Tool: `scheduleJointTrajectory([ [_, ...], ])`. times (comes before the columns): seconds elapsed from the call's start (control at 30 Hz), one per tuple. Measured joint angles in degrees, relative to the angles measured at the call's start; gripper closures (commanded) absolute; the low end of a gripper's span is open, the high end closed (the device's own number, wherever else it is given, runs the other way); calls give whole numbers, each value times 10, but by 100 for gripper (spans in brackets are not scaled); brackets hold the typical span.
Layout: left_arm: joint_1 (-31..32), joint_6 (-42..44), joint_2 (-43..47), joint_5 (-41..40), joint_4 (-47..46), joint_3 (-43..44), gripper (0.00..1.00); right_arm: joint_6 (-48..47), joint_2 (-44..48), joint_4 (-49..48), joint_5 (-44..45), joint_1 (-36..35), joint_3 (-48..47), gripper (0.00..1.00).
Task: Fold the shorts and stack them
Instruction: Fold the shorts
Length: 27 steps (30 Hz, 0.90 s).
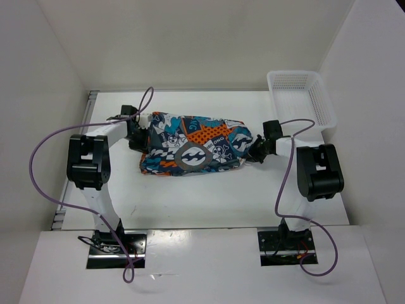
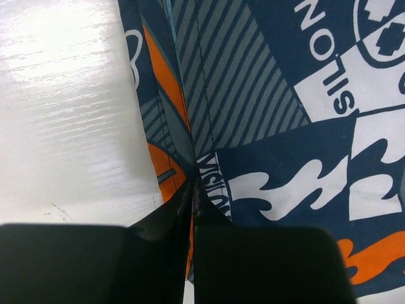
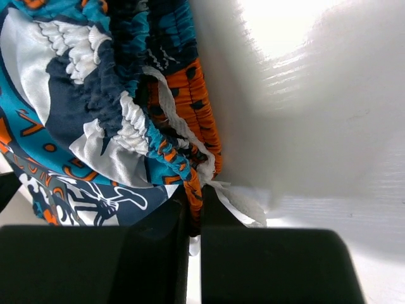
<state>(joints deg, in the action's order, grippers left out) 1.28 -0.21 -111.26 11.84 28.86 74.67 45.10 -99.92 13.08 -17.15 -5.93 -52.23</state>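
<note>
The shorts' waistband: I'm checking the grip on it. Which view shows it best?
Right wrist: the waistband and drawstring fill it, pinched in the right gripper. Top external shows the shorts whole, that end bunched; left wrist shows flat print.

My top camera is bright and evenly lit from overhead, with only faint soft shadows along the near edge of the shorts (image 1: 190, 149) on the white table (image 1: 190, 202). Both wrist views show the bare table glaring, blown out to white in the right one, and the black fingers (image 2: 95, 266) are dark, featureless blocks against a sharp print.
</note>
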Motion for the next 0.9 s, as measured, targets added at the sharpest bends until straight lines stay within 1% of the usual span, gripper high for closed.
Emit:
scheduleJointTrajectory([
  [0.07, 0, 0, 0, 4, -2, -1, 95, -7, 0, 4, 5, 0, -5, 100],
  [0.1, -1, 0, 1, 5, -2, -2, 90, -12, 0, 7, 9, 0, -8, 100],
  [0.17, -1, 0, 5, 6, -4, -5, 83, -18, 0, 11, 14, 0, -13, 100],
  [0.2, -1, 0, 9, 7, 0, -7, 79, -23, 1, 14, 17, 0, -15, 100],
  [0.27, -1, -1, 14, 12, 19, -3, 74, -31, 1, 21, 22, 0, -19, 100],
  [0.3, -1, 0, 16, 14, 28, 3, 70, -36, 2, 27, 26, 0, -22, 100],
  [0.33, -1, 1, 17, 16, 37, 11, 61, -41, 3, 34, 32, 0, -26, 100],
  [0.37, 0, 3, 17, 20, 44, 21, 57, -47, 5, 42, 39, 0, -31, 100],
  [0.43, 2, 1, 19, 28, 51, 43, 52, -60, 12, 60, 55, 0, -41, 100],
  [0.53, 19, -1, 21, 36, 63, 76, 51, -82, 28, 82, 79, 0, -61, 100],
  [0.6, 52, -1, 15, 42, 74, 113, 47, -96, 36, 91, 91, 0, -76, 100],
  [0.63, 82, -1, 7, 50, 78, 148, 47, -103, 39, 94, 96, 0, -83, 100],
  [0.67, 102, 0, 2, 56, 74, 167, 46, -108, 40, 96, 99, 0, -89, 100],
  [0.77, 185, 0, -23, 86, 52, 235, 46, -120, 41, 101, 103, 0, -97, 100],
  [0.83, 227, 0, -45, 102, 42, 260, 46, -125, 41, 106, 103, 0, -97, 100],
  [0.9, 254, 0, -77, 109, 35, 275, 46, -127, 41, 110, 103, 0, -97, 100],
])
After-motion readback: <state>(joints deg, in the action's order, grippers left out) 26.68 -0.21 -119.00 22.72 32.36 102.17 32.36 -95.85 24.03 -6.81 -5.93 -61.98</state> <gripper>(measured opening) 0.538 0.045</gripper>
